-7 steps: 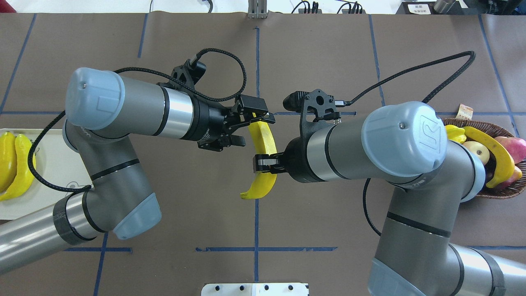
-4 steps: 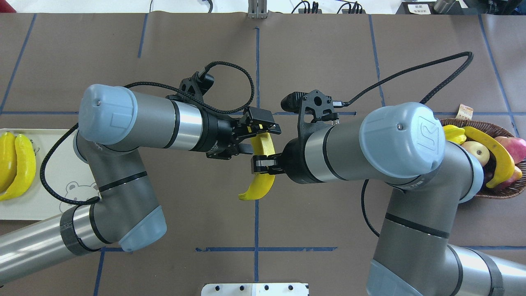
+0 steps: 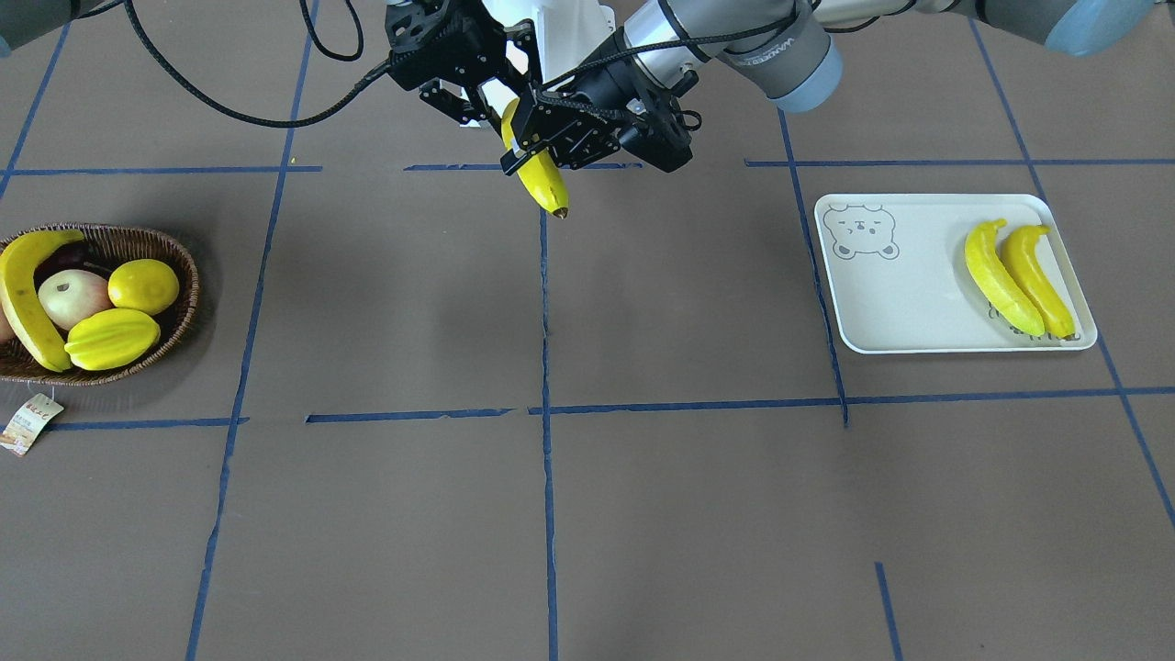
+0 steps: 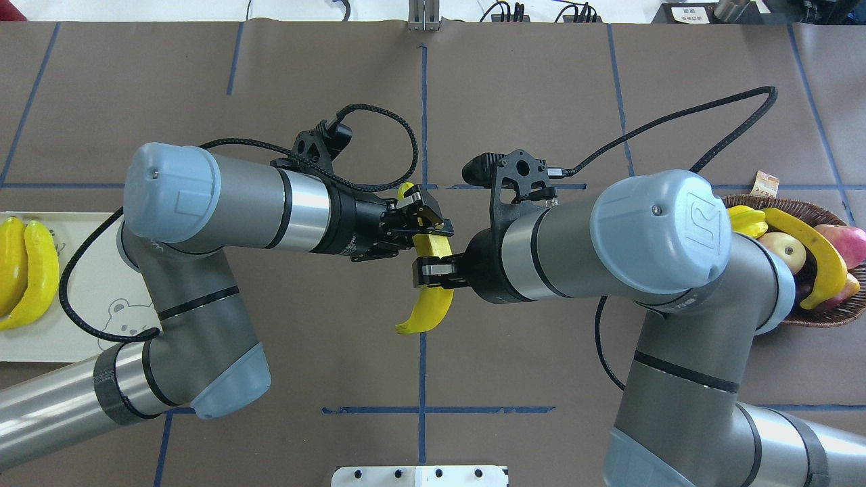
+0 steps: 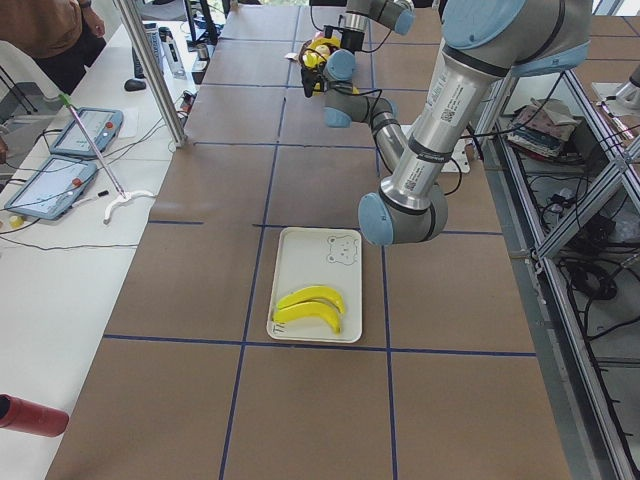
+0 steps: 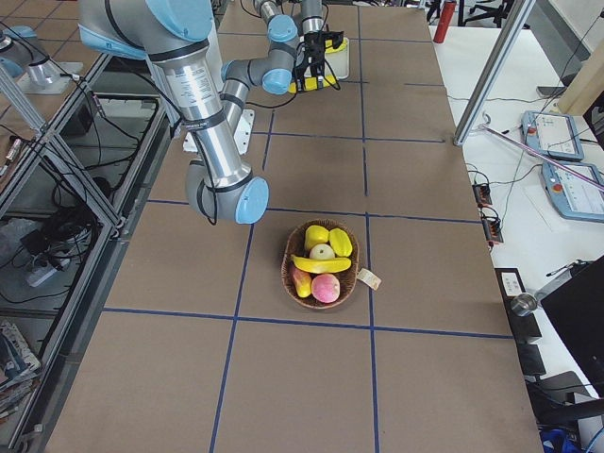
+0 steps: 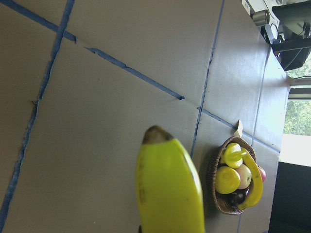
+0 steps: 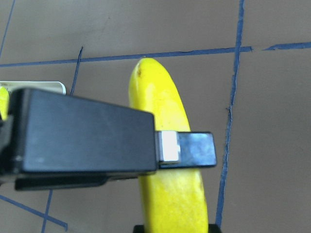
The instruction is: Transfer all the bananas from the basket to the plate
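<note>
Left fingers (image 4: 436,228), right fingers (image 4: 429,270) pinch banana (image 4: 433,308).

Brown counter (image 6: 425,377), blue tape grid. Wicker basket (image 6: 287,274), centre, holding one banana (image 6: 321,264), starfruit (image 6: 341,243), lemon (image 6: 316,236), pale apple (image 6: 323,252) and reddish fruits (image 6: 326,288). Paper tag (image 6: 368,278) just beside the rim. Right arm (image 6: 203,104), near, large. Far end: aloft banana (image 6: 310,84), grip too small to judge; white plate (image 6: 342,58) beyond.

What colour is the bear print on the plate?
Grey outline bear face on the off-white plate; clearest in the exterior front-facing view.
</note>
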Available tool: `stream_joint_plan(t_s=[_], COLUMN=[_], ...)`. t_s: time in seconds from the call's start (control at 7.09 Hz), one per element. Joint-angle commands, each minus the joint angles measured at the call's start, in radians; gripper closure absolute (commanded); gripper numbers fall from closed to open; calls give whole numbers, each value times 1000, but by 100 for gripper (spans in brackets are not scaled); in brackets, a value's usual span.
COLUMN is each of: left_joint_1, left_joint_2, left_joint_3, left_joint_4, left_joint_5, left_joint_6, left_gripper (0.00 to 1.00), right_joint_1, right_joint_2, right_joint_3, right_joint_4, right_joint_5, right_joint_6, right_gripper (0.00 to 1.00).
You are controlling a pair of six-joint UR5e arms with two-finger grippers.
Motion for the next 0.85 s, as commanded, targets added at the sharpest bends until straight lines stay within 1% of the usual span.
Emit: stream_joint_plan(t_s=[0.0,0.28,0.42,0.56,0.7], left_joint_1=[0,0,-6,-31,-57], left_joint_2=[1,5,23,33,36], left_joint_3=[1,8,15,-1,-46], left_joint_4=[2,22,75,213,383], left_joint_5=[0,-1,-15,-38,-55], left_joint_6=[1,3,4,18,94], left_gripper=[100,100,100,100,100], right_joint_1=[-2,1,7,13,17], right_joint_2=[0,-1,-12,-23,-47], right_joint_3=[6,15,48,62,74], right_joint_4=[1,1,-7,-10,-10], right_joint_5=[-1,-1,2,3,3], right_joint_6=[0,0,0,0,0], right_gripper=[0,0,0,0,0])
